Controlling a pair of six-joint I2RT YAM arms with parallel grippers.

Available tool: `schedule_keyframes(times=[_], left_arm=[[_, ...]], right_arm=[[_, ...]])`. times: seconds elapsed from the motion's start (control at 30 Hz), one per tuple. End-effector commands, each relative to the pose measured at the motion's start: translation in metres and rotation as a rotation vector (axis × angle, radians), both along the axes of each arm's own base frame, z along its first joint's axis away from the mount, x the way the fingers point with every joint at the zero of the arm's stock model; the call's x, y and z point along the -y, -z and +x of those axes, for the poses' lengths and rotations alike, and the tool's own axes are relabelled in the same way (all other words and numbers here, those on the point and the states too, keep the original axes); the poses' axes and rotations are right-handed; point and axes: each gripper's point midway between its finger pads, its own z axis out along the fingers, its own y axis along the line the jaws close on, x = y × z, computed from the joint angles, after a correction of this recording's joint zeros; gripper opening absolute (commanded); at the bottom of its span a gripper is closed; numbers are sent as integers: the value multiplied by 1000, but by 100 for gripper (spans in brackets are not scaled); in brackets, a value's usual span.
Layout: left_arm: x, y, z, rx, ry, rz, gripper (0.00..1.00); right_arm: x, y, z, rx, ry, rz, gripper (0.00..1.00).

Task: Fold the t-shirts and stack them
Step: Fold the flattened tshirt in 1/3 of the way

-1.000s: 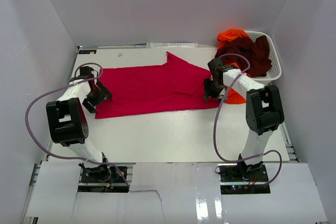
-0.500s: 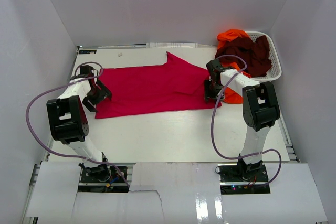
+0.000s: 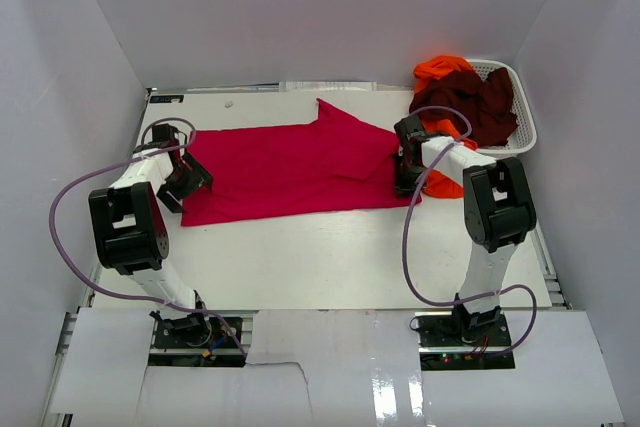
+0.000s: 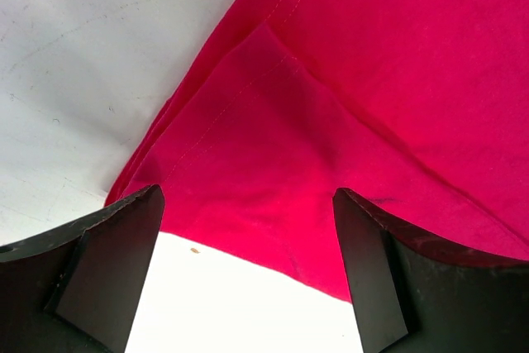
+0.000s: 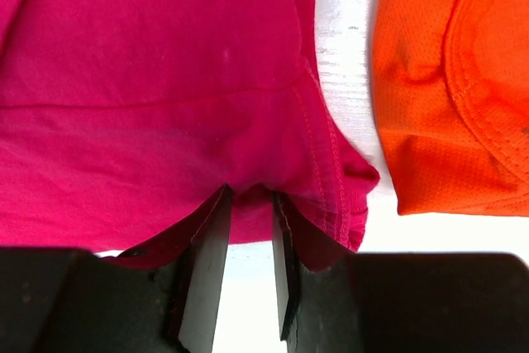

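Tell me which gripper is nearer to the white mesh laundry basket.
Right. The right gripper pinches the crimson-red cloth t-shirt near the white mesh laundry basket; the left gripper hangs open at the shirt's opposite end.

White table [image 3: 330,247] — red t-shirt [image 3: 290,167] spread flat, basket [image 3: 528,127] at far-right corner.

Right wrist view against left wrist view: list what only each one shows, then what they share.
Only the right wrist view shows the orange t-shirt, lying beside the crimson-red t-shirt, and the right gripper pinched on that red shirt's hem. Only the left wrist view shows the left gripper, open wide at a doubled-over corner of the same shirt. Both views show the crimson-red t-shirt lying on the white table.
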Motion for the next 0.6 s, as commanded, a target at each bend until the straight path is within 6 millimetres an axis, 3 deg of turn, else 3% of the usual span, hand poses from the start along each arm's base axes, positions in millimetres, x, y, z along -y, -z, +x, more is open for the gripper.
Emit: schedule_keyframes(times=[0.0,0.2,0.3,0.33,0.57], left_arm=[[-4,-13,11,55,-19,15,94],[0,-1,-1,23,-10,11,94],[1,9,-7,2,-8,14,94],[1,13,-9,-7,-5,13,94],[9,20,-16,-34,19,14,94]], right_arm=[[8,33,-39,-129,0,-26,33],[15,44,-69,-190,-8,-54,28],[15,44,-75,-186,-12,-56,27],[15,45,-76,-186,-10,-56,19],[14,38,-79,-175,-11,-50,18]])
